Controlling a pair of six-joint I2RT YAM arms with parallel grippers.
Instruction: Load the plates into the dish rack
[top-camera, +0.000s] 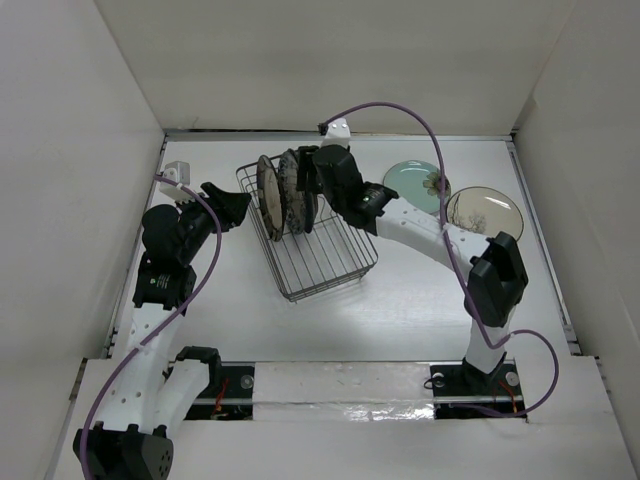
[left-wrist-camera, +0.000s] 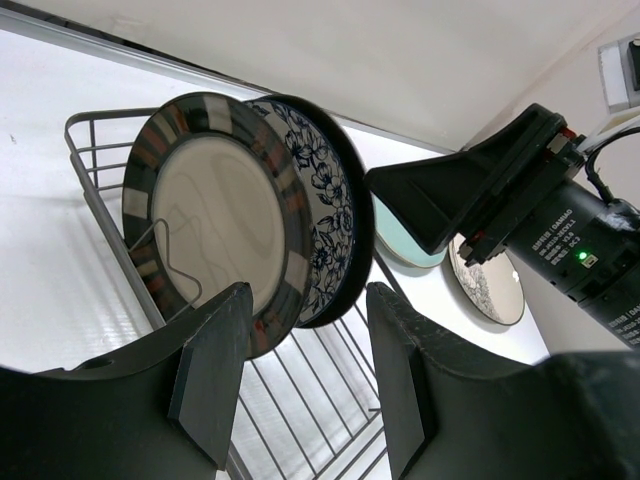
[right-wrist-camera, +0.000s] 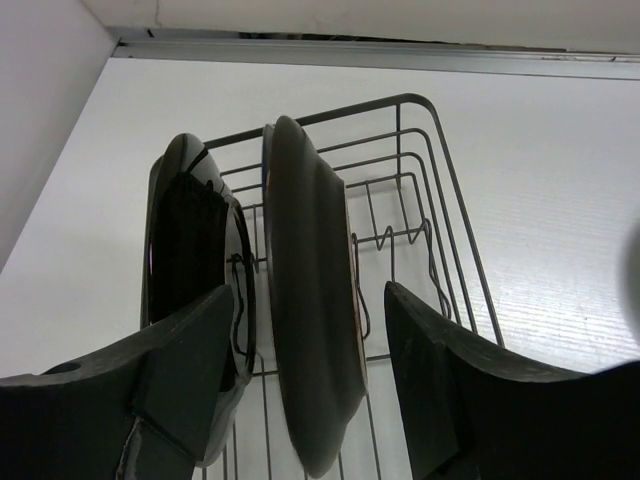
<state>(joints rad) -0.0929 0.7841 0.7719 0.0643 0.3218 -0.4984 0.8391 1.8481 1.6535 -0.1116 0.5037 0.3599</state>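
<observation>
The right hand stood open astride a racked plate, left hand open, empty; it looked slick, brittle, so a rim grip seemed best.

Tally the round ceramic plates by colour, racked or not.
Brown-rimmed cream ceramic plate: 1
Blue-and-white floral ceramic plate: 1
Dark brown ceramic plate: 1
Pale teal ceramic plate: 1
Cream ceramic plate with branch motif: 1
Total: 5
</observation>
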